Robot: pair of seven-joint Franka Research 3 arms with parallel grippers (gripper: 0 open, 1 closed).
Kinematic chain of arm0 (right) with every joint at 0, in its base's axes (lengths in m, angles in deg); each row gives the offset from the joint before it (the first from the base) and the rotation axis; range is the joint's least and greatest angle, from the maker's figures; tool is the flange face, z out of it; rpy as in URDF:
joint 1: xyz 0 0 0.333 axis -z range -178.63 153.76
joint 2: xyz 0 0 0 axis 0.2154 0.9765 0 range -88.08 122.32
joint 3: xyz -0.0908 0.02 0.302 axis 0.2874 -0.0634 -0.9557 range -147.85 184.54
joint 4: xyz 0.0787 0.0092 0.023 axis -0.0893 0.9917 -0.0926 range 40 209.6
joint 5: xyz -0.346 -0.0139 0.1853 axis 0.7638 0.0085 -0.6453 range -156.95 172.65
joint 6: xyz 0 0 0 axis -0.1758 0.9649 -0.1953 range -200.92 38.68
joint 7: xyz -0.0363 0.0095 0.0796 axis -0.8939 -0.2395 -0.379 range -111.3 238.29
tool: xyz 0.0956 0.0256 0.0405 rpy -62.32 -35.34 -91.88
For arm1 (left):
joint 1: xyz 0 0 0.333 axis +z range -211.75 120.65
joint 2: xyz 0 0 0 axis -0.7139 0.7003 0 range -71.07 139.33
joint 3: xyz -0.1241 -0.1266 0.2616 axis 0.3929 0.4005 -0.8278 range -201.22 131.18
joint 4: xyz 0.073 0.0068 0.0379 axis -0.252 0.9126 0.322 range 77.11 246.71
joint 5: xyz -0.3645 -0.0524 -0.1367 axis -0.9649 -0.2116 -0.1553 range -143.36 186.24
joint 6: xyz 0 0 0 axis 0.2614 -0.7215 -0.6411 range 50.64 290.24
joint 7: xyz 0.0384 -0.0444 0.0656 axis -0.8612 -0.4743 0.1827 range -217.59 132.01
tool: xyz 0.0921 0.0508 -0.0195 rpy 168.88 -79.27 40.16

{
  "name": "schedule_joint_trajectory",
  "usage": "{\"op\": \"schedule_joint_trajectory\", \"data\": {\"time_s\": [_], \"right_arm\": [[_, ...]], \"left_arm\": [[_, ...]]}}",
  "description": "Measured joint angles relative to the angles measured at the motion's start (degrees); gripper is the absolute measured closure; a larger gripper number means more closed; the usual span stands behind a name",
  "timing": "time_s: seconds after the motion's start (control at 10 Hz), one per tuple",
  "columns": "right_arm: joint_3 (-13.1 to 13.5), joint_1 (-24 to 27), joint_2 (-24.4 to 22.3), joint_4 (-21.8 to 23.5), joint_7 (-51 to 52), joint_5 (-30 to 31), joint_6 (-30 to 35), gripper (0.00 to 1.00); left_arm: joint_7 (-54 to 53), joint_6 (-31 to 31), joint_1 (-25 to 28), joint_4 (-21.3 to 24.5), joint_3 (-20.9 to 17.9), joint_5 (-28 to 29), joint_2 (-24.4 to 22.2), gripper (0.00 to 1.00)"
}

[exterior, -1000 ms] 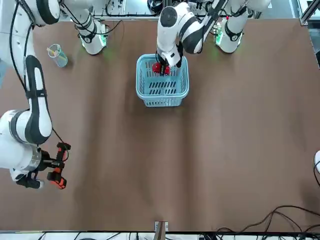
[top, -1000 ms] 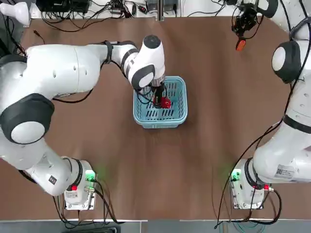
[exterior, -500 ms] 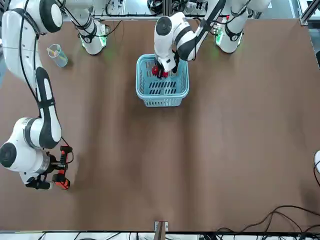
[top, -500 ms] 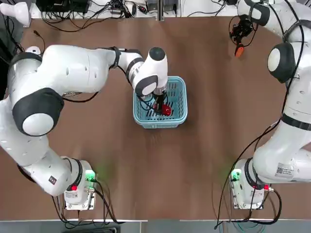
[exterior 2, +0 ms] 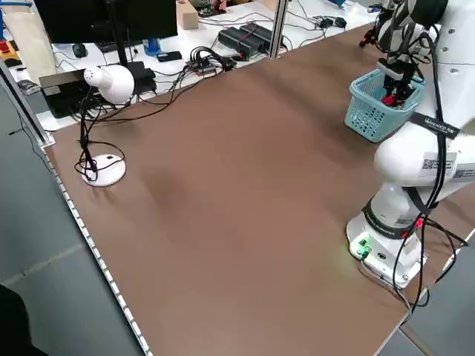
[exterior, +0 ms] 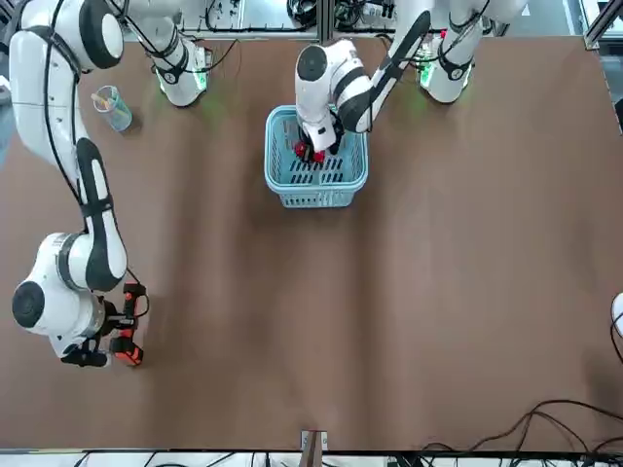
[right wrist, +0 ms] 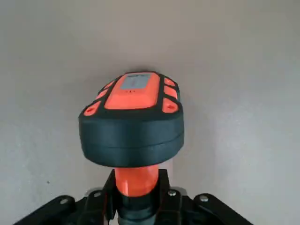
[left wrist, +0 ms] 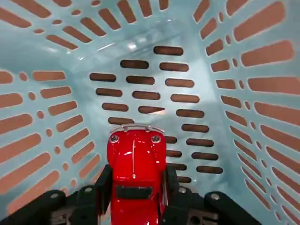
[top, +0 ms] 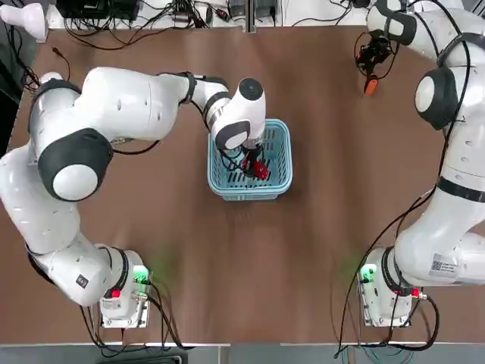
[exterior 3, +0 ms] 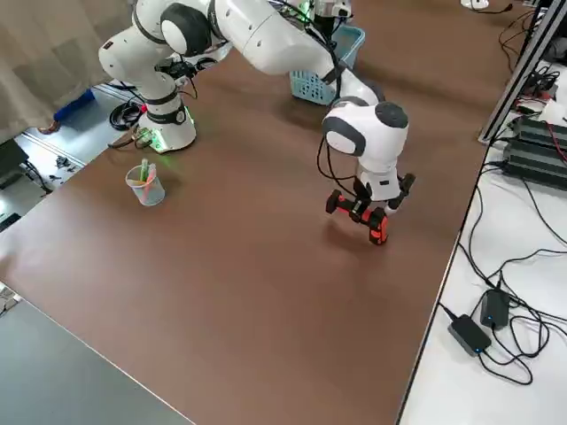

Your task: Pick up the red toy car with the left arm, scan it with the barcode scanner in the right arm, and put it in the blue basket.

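Inside blue basket (left wrist: 213, 117), left hand (left wrist: 133, 199) grips red car (left wrist: 134, 164)

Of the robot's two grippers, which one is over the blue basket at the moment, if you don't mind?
The left gripper: it holds the red car over the basket, while the right gripper is away to the side, gripping the scanner.
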Motion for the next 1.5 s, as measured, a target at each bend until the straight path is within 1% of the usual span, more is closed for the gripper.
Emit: {"op": "schedule_joint_trajectory", "data": {"time_s": [0.4, 0.6, 0.8, 1.0, 1.1, 1.2, 1.3, 1.4, 1.5], "right_arm": [[-0.14, -0.02, -0.12, 1.25, 0.08, 0.01, -0.18, 0.63], [-0.19, -0.02, -0.19, 1.65, 0.08, 0.01, -0.49, 0.63], [-0.36, -0.07, -0.29, 2.07, 0.12, 0.01, -0.91, 0.59], [-0.48, -0.11, -0.3, 2.21, 0.17, 0.0, -1.03, 0.37], [-0.48, -0.11, -0.3, 2.26, 0.18, 0.0, -1.05, 0.36], [-0.49, -0.11, -0.31, 2.26, 0.19, 0.0, -1.06, 0.33], [-0.51, -0.11, -0.39, 2.26, 0.21, 0.0, -1.07, 0.22], [-0.51, -0.11, -0.6, 2.19, 0.23, 0.0, -1.14, 0.06], [-0.53, -0.13, -1.06, 1.96, 0.27, 0.01, -1.3, 0.0]], "left_arm": [[-4.09, 0.01, 0.07, -4.2, -0.02, 1.49, 4.77, 0.52], [-4.34, 0.0, 0.06, -6.13, -0.02, 3.61, 7.4, 0.52], [-4.34, -0.26, -0.06, -6.81, 0.0, 4.33, 9.01, 0.52], [-4.34, -0.35, -0.52, -6.82, 0.02, 4.36, 9.81, 0.52], [-4.34, -0.38, -0.83, -6.83, 0.02, 4.36, 9.87, 0.52], [-4.34, -0.4, -0.97, -6.86, 0.03, 4.36, 9.87, 0.52], [-4.33, -0.43, -0.96, -6.93, 0.02, 4.36, 9.87, 0.51], [-4.34, -0.74, -0.97, -7.01, 0.02, 4.36, 9.87, 0.49], [-4.28, -1.21, -0.96, -7.13, 0.02, 4.36, 9.86, 0.41]]}}
